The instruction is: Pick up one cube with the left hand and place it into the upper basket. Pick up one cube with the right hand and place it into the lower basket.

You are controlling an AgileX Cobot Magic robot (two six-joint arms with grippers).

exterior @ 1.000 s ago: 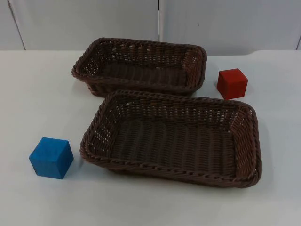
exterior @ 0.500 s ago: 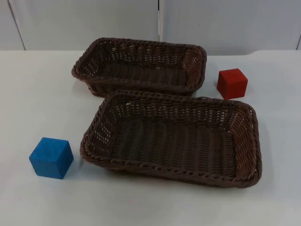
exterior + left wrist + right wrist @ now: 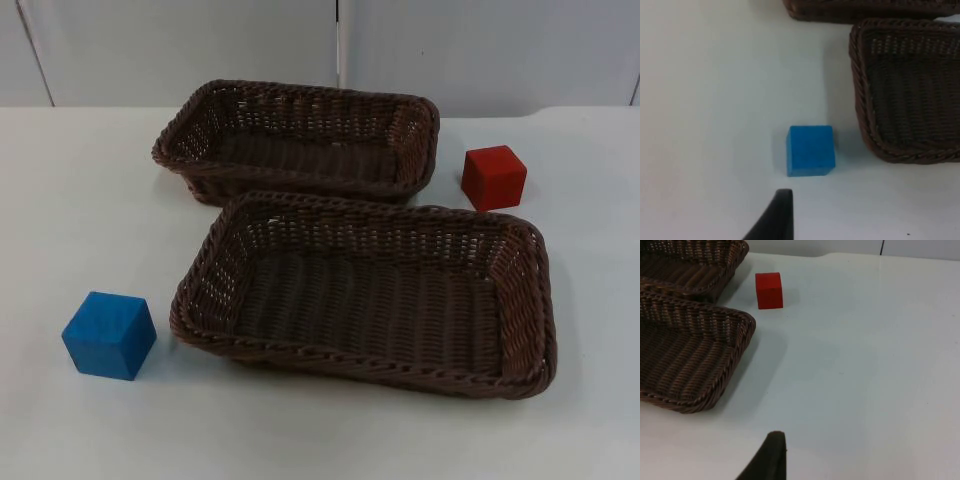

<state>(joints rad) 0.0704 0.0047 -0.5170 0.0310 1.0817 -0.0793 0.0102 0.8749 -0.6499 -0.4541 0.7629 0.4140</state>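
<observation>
The blue cube [image 3: 109, 335] sat on the white surface [image 3: 80, 200], just left of the lower basket [image 3: 365, 293] and not touching it. The red cube [image 3: 493, 177] sat on the right, close to the right end of the upper basket [image 3: 298, 139] and just behind the far corner of the lower one. Both baskets had nothing in them. So no cube was picked up yet, and the first job was likely the blue cube for the left arm.

The left pincer [image 3: 771, 220] hung above the surface, still well away from the blue cube [image 3: 810, 150]. One black fingertip could be seen, so I could not tell if the fingers were apart or together. The right pincer [image 3: 766, 457] hung over the surface well apart from the red cube [image 3: 769, 290], with the rim of the lower basket [image 3: 715, 315] beside its path. I could not tell its fingers either.

To do this step well, the left pincer should be open wide at first. Then it should come over the middle of the blue cube and go straight down, with a finger on each flat side, not on the corners. The basket wall is close on one side, so the fingers should take the two sides that do not face it. After a firm squeeze, the cube should be lifted high enough to clear both rims on its way to the upper basket.
</observation>
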